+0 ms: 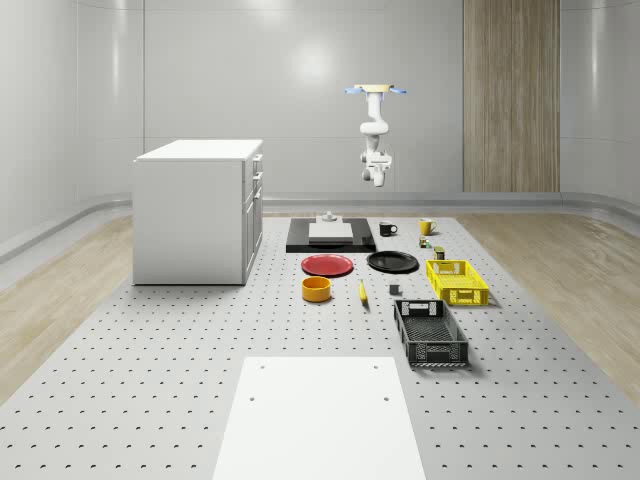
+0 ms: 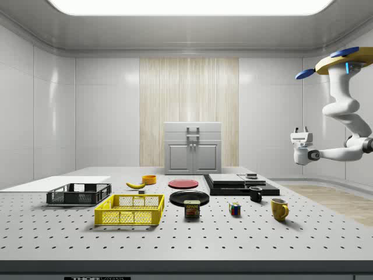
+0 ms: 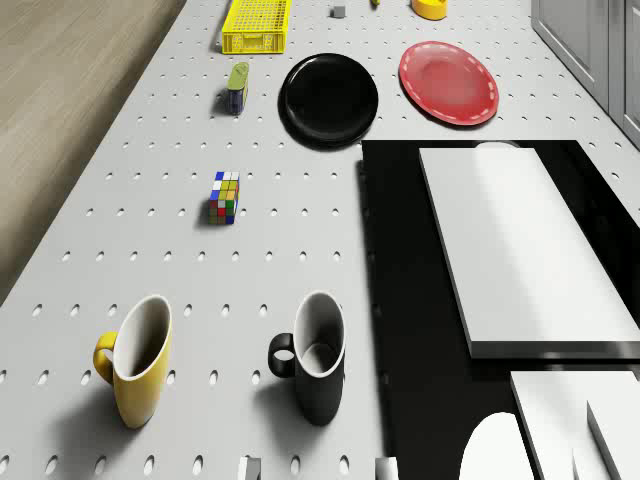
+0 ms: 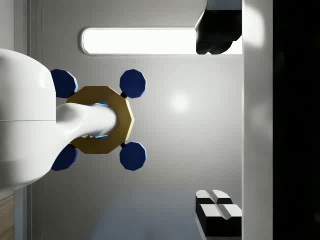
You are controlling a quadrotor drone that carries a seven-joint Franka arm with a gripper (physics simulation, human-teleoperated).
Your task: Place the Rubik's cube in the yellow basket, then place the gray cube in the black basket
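Observation:
The Rubik's cube stands on the perforated table between the two mugs and a can. Further along are the yellow basket and then the black basket, both holding nothing. The small gray cube sits beside the yellow basket. My drone hovers high over the table's far end. The arm hangs below it. My gripper is open, holds nothing, and points up at the drone, well above the mugs.
A yellow mug and a black mug stand under the drone. Beside them lies a black board carrying white slabs. A can, black plate, red plate, orange bowl, banana and white cabinet are also present.

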